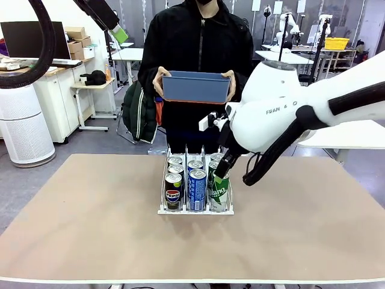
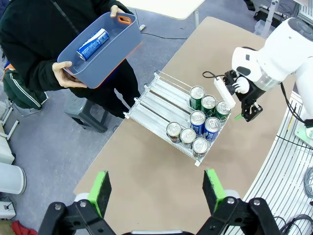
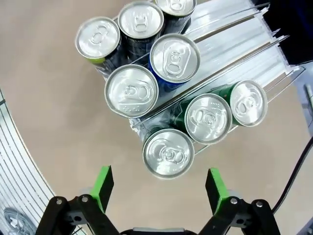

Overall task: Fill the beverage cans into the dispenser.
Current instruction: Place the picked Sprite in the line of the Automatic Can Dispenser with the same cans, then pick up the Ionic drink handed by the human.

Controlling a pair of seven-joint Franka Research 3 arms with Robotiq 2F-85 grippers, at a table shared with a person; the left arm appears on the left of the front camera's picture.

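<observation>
Cans (image 1: 197, 182) upright in dispenser (image 1: 163, 211), tops up; blue can (image 2: 93, 44) flat in bin (image 2: 110, 58). Right gripper (image 3: 158, 171) spread over green can (image 3: 168, 152); left gripper (image 2: 155, 178) spread.

Across the tan table (image 1: 72, 229) from me, a person (image 1: 198, 48) in a black jacket holds a blue bin (image 1: 195, 89) with orange trim at chest height. Behind, a green-and-black coat (image 1: 139, 113) hangs over a chair. To my left stand a white cylindrical unit (image 1: 24, 126), a dark monitor (image 1: 27, 39) and stacked cardboard boxes (image 1: 77, 39). A yellow crate (image 1: 336, 43) sits on a far table at right.
</observation>
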